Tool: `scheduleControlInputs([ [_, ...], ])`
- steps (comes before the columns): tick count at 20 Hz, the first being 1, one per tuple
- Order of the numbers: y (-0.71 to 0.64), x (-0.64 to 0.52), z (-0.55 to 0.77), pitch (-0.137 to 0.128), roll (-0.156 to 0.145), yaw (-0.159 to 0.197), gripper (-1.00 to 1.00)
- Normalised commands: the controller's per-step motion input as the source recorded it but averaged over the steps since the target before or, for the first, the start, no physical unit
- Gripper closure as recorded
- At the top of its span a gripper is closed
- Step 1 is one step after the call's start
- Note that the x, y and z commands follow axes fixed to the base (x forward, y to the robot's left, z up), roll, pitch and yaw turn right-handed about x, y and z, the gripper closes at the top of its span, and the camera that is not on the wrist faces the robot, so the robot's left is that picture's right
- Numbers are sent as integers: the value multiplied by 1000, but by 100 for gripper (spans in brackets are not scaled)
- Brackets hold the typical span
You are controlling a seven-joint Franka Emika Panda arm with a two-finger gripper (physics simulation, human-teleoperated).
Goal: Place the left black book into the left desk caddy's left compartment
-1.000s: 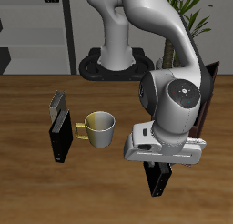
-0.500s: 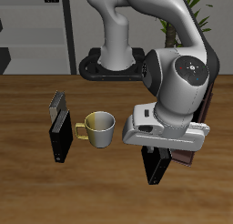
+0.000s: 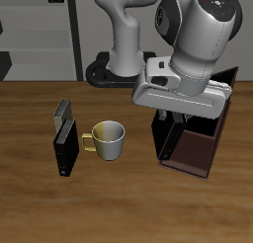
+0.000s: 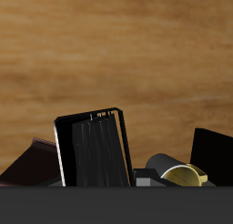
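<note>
Exterior and wrist views of a Franka arm over a wooden table (image 3: 30,202). The two-finger gripper (image 3: 166,116) is clamped on the left black book (image 3: 164,138) — a thin, plain all-black hardcover slab hanging upright below the jaws, clear of the tabletop. The book's upper edge and the fingers themselves are hidden behind the grey-white wrist housing, so the exact grip cannot be made out. Just beside the book, on the side away from the mug, stands the left desk caddy (image 3: 203,146), a dark reddish-brown box with a slanted rim; its top is cut off by the arm, and its divider is not visible in either view. Whether the book touches the caddy wall cannot be told. In the wrist view the book (image 4: 93,151) is seen at the bottom edge, below mostly bare tabletop, with a caddy corner (image 4: 32,162) alongside. Well apart from the jaws stand a pale metal mug with a yellow handle (image 3: 108,138) — and two more upright books, one black (image 3: 66,148), one grey (image 3: 62,113).
</note>
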Motion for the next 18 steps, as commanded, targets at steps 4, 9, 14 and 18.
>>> scheduleControlInputs([
  [4, 13, -389, 532, -59, 0, -19, 100],
  [9, 105, -604, 592, -47, -4, -13, 100],
  [14, 200, -556, 286, -13, 25, -35, 100],
  [18, 322, -574, 128, -27, 31, 25, 100],
])
